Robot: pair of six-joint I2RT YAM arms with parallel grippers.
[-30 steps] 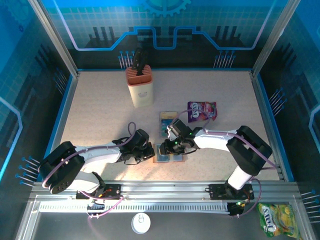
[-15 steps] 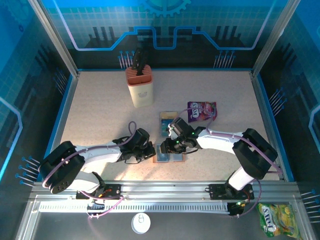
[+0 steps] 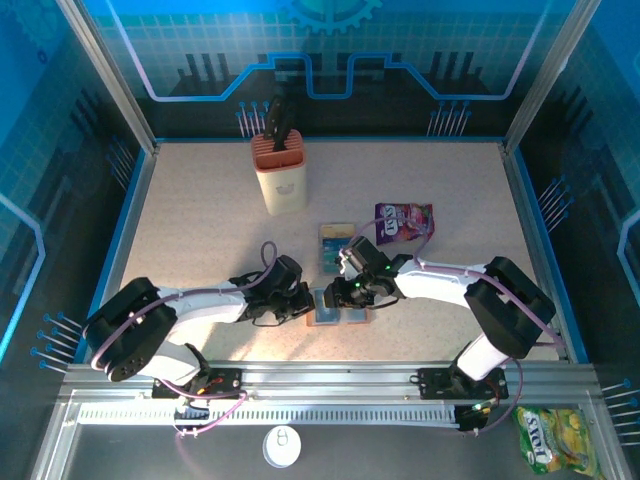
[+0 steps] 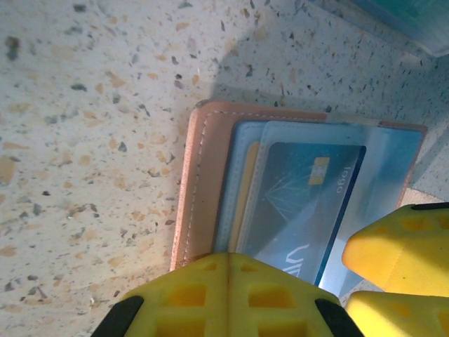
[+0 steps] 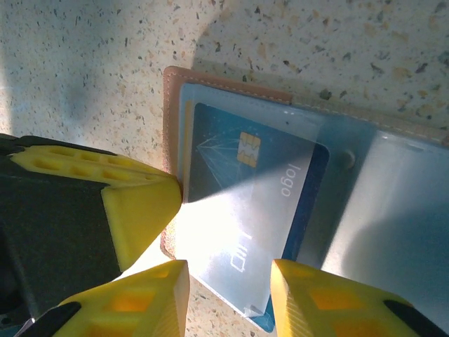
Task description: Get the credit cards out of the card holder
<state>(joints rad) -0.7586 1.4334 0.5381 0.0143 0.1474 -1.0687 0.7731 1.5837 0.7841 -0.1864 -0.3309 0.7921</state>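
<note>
I see the card holder (image 3: pixel 338 307) lying open on the counter (image 3: pixel 200 230), between my two arms. My left gripper (image 4: pixel 228 265), pads pressed together, bears on its brown edge. My right gripper (image 5: pixel 230 284) is narrowly parted, straddling the end of the blue credit card (image 5: pixel 252 196) on the holder's left half.

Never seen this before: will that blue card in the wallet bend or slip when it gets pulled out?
Probably stiff: the card lies flat with straight edges. Its face glares under the light, so it may slip. It looks thin and light, so the wallet might drag along; the left gripper seems to pin it.
</note>
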